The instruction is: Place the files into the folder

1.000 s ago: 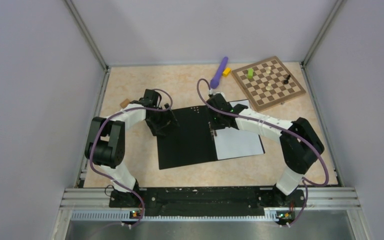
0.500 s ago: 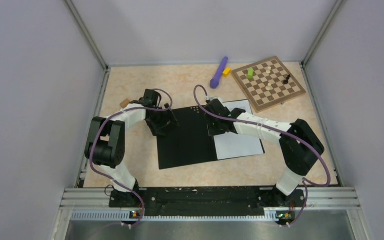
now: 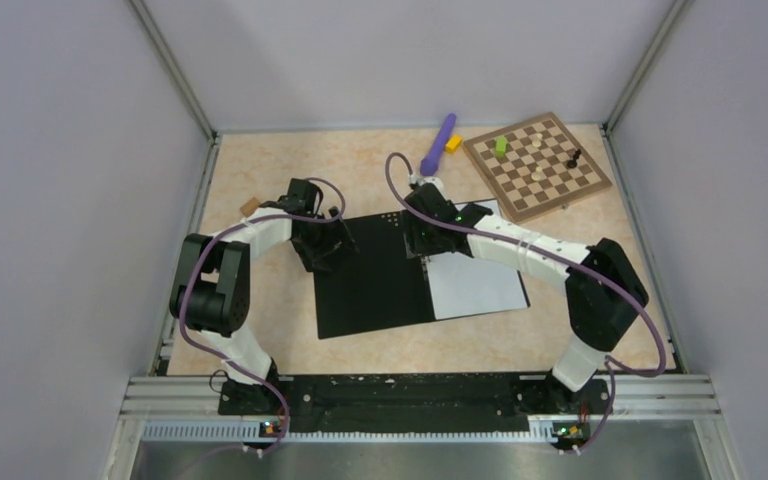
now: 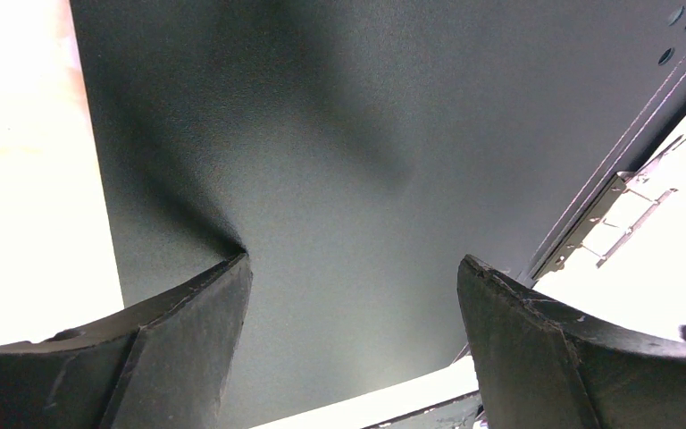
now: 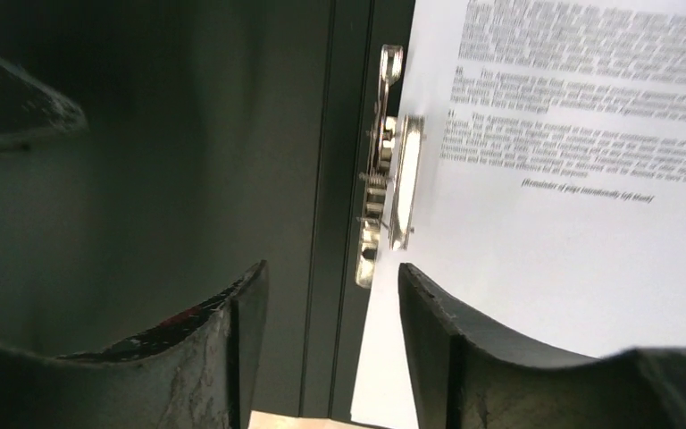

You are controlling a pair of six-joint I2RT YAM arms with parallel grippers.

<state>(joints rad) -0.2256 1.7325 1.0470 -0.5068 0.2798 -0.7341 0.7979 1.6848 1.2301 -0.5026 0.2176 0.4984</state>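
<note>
Seen from above, open folder [image 3: 375, 275] laid flat on beige table [image 3: 260, 170], matte black faces up, spine run far-to-near, thin white files [image 3: 480, 285] on its right half, chessboard [image 3: 535, 165] and purple object [image 3: 438, 143] set well behind, left wrist view, left gripper [image 4: 353, 357] spread wide, nothing held, above bare black face, right wrist view, right gripper [image 5: 330, 349] parted, nothing gripped, over metal clip [image 5: 384, 214] beside the printed files.

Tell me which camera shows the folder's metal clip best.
Right wrist: the metal clip sits centred and close. Left wrist shows it small at the right edge; top view, too small to tell.
</note>
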